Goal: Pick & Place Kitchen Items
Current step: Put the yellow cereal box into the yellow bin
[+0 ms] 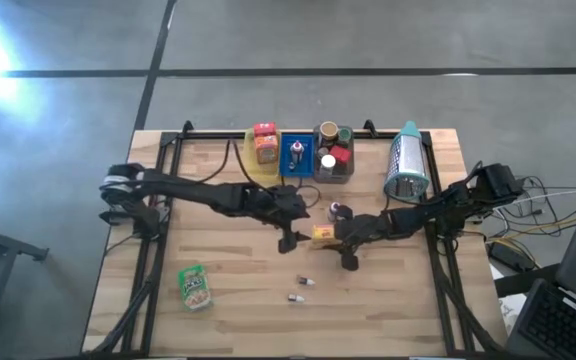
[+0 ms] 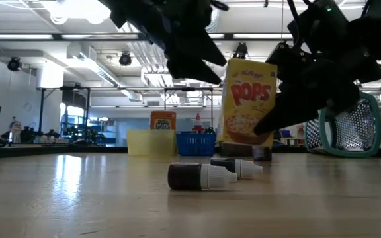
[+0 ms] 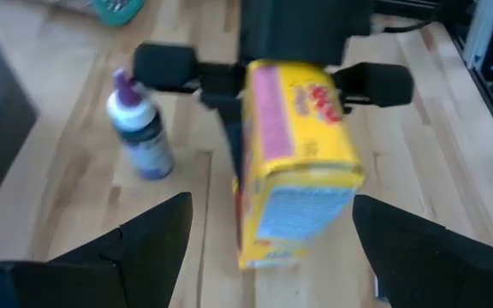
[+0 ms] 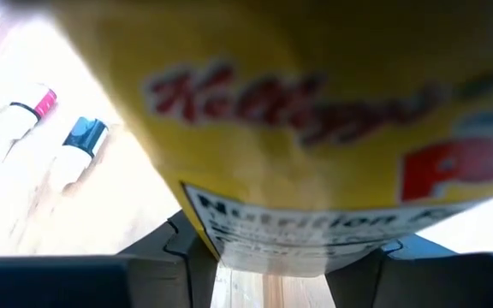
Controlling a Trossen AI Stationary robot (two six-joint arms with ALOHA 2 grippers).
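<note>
High view: I see the right gripper clamped on the yellow Corn Pops box, held upright just above mid-table. My left gripper sits just beside it, fingers spread wide and holding nothing. Two small vials lie on the wood nearer the front edge. A green cereal box lies front-left.

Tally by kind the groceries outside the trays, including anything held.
Yellow cereal box, gripped by the right hand: 1
Green cereal box: 1
Small vials: 2
Purple-capped bottle: 1
Total: 5
Left hand open, beside the box.
</note>
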